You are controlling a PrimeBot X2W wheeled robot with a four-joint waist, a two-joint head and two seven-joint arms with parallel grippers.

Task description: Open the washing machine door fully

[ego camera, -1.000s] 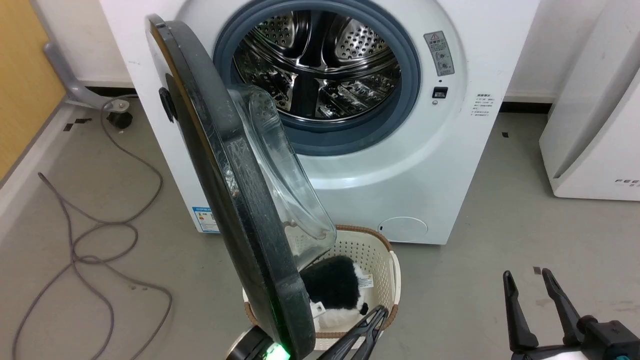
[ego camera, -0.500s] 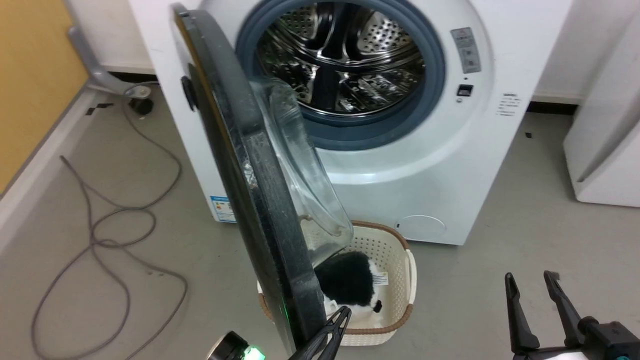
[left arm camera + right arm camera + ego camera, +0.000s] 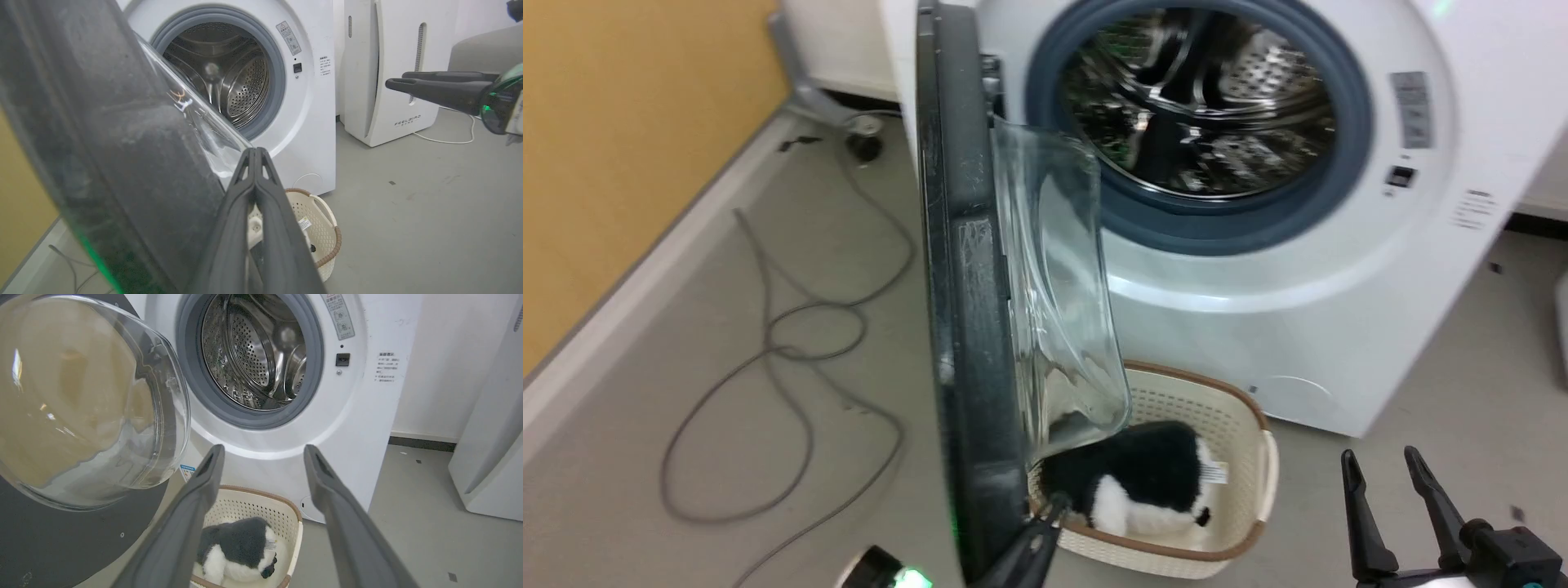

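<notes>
The washing machine door (image 3: 964,310) stands open and edge-on in the head view, a glossy black rim with its clear glass bowl (image 3: 1058,294) bulging toward the steel drum (image 3: 1201,106). My left gripper (image 3: 1055,502) is shut with nothing in it, its tip against the inner side of the door's lower rim. In the left wrist view the shut fingers (image 3: 255,163) run alongside the dark door (image 3: 102,143). My right gripper (image 3: 1379,453) is open and empty at the lower right, well apart from the door. Its fingers (image 3: 204,477) frame the basket and the machine front.
A cream laundry basket (image 3: 1250,457) holding a black-and-white plush toy (image 3: 1143,482) sits on the floor below the door and drum. A grey cable (image 3: 792,343) loops over the floor at the left, by a yellow wall (image 3: 629,147). A white appliance (image 3: 388,81) stands right of the machine.
The head camera has turned, shifting the whole picture rightward. The door has swung wider from the drum and now stands edge-on, with my shut left gripper following its lower rim. The right gripper has also moved.
</notes>
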